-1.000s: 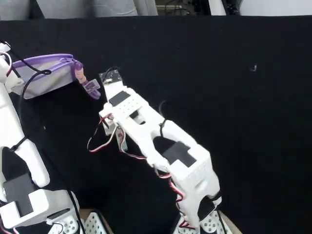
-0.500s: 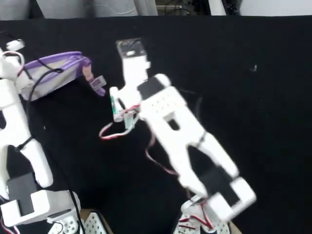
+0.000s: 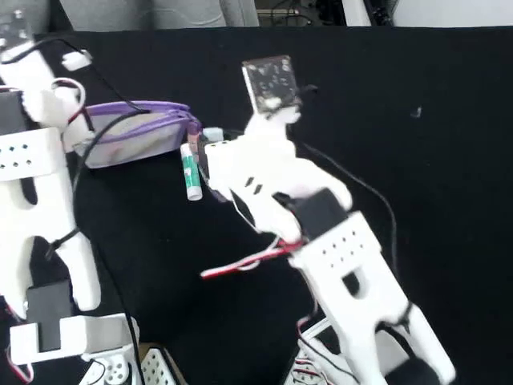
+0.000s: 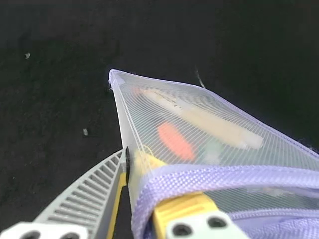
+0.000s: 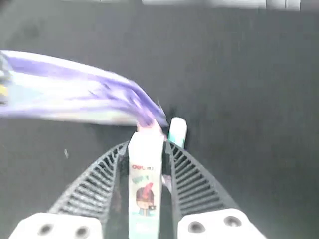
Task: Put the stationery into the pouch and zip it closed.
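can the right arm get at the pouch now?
Probably yes. The right end effector, shut on a stick, is at the pouch's end, nothing between; the left end effector holds the other end. Can't tell if it's open.

Pouch shifted right
Within 1 second the pouch slid right; the right gripper's white stick apparently now touches its end.

a robotics lab, by the 2 white wired arms at a black-draped table.
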